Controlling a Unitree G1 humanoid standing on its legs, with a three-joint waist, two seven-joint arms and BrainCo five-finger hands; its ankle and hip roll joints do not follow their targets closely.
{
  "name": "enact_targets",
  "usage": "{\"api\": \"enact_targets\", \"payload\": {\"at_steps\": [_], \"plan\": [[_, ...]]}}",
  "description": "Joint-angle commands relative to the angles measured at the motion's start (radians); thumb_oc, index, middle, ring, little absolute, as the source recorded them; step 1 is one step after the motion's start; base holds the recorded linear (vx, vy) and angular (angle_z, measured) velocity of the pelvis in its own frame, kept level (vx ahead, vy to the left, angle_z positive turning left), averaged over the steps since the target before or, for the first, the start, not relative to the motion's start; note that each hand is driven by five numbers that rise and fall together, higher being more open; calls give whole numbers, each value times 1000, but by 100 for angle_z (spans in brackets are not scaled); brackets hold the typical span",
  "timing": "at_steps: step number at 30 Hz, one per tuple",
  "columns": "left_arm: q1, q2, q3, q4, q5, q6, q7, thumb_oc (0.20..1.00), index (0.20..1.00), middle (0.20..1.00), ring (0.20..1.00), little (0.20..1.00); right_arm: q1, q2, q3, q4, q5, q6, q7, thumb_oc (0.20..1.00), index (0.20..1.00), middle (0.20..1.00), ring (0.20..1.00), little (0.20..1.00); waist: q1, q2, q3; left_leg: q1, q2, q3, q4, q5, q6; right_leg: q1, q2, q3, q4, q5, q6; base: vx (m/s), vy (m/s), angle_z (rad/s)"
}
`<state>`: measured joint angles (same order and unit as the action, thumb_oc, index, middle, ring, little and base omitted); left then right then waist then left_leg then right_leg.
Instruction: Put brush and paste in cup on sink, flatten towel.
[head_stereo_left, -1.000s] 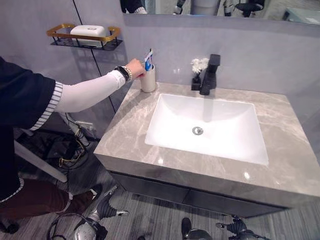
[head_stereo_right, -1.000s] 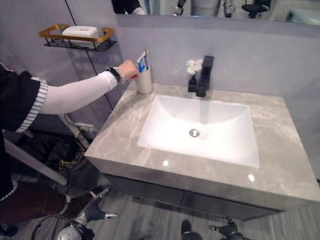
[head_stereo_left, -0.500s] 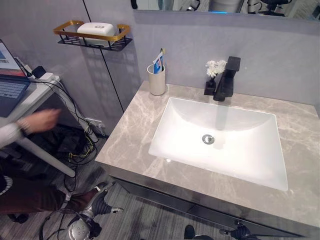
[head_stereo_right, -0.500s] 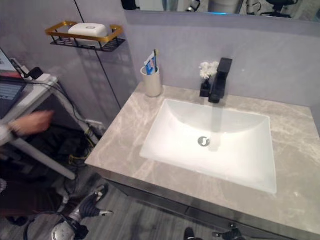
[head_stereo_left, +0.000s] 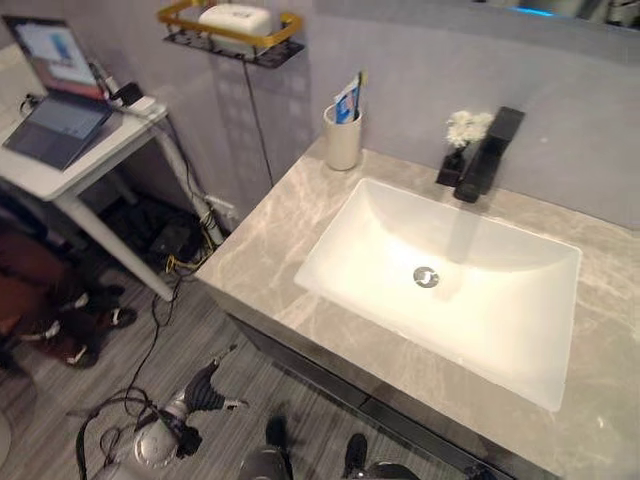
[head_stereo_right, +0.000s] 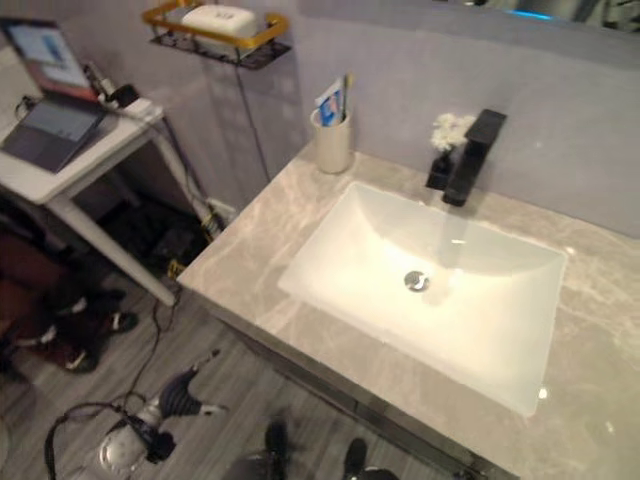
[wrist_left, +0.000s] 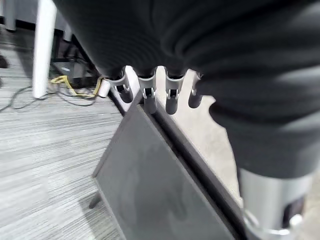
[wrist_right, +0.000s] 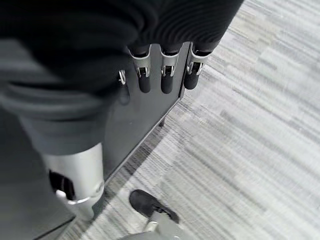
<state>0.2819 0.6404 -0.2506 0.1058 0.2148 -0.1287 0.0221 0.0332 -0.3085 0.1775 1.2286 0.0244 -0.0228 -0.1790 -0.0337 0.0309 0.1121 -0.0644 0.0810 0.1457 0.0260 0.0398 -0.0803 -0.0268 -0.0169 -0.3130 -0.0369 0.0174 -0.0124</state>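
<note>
I see the cup (head_stereo_left: 343, 139) upright on the counter (head_stereo_left: 268, 252) at the sink's (head_stereo_left: 440, 282) back left corner, against the wall; the brush (head_stereo_left: 359, 89) and the paste (head_stereo_left: 346, 103) both stand in it, tips above the rim. Along the sink's back edge the black tap (head_stereo_left: 488, 154) rises, with a small pot of white flowers (head_stereo_left: 460, 132) just beside it on the cup's side. Above the cup and a little away from the sink, a gold-rimmed wall shelf (head_stereo_left: 235, 33) carries a white soap (head_stereo_left: 236, 17). Well apart from the sink, past the counter's left end, a white table (head_stereo_left: 85, 158) bears an open laptop (head_stereo_left: 54, 95); a person's legs and shoes (head_stereo_left: 62, 318) show under it on the grey floor (head_stereo_left: 130, 375). My left hand (head_stereo_left: 201, 394) hangs low in front of the cabinet (wrist_left: 145, 190); in its wrist view the fingers (wrist_left: 146, 97) are spread open and hold nothing. My right hand (wrist_right: 155, 65) hangs beside the cabinet too, fingers (wrist_right: 167, 77) spread open, empty.
</note>
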Motion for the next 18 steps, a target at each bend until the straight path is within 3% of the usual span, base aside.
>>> {"api": "enact_targets", "payload": {"at_steps": [1,7,11,13,16,18], "plan": [[-1,49,81,-81,-40,-38,3,1000,1000,1000,1000,1000,-56,6,-3,-33,13,-19,-25,1000,1000,1000,1000,1000,-4,-40,-29,53,-60,12,-18,-65,47,4,-127,65,58,25,158,48,151,-3],[16,108,125,-151,-116,-49,0,1000,1000,1000,1000,1000,-62,23,15,-69,-6,-19,-23,1000,1000,1000,1000,1000,2,-49,-20,84,-93,21,-24,-90,86,-15,-158,84,117,41,183,0,157,-9],[41,168,174,-204,-181,-70,-3,1000,1000,1000,1000,1000,-72,25,16,-83,-21,-17,-21,1000,1000,1000,1000,1000,3,-52,9,116,-105,41,-47,-91,107,-101,-197,80,278,131,222,-58,161,-10],[61,185,208,-225,-252,-79,-11,1000,1000,1000,1000,1000,-74,25,20,-82,-34,-11,-16,1000,1000,1000,1000,1000,6,-45,24,132,-105,49,-57,-92,113,-137,-214,48,332,147,230,-17,139,-24],[81,192,251,-253,-335,-89,-25,1000,1000,1000,1000,1000,-72,22,22,-72,-59,0,-7,1000,1000,1000,1000,1000,13,-54,19,160,-113,70,-71,-100,108,-132,-274,-20,220,184,238,56,16,-15],[94,196,272,-265,-367,-88,-32,1000,1000,1000,1000,1000,-75,24,23,-62,-70,6,-3,1000,1000,1000,1000,1000,15,-50,23,173,-105,74,-75,-104,103,-111,-283,-42,172,207,245,45,-62,-11]]}}
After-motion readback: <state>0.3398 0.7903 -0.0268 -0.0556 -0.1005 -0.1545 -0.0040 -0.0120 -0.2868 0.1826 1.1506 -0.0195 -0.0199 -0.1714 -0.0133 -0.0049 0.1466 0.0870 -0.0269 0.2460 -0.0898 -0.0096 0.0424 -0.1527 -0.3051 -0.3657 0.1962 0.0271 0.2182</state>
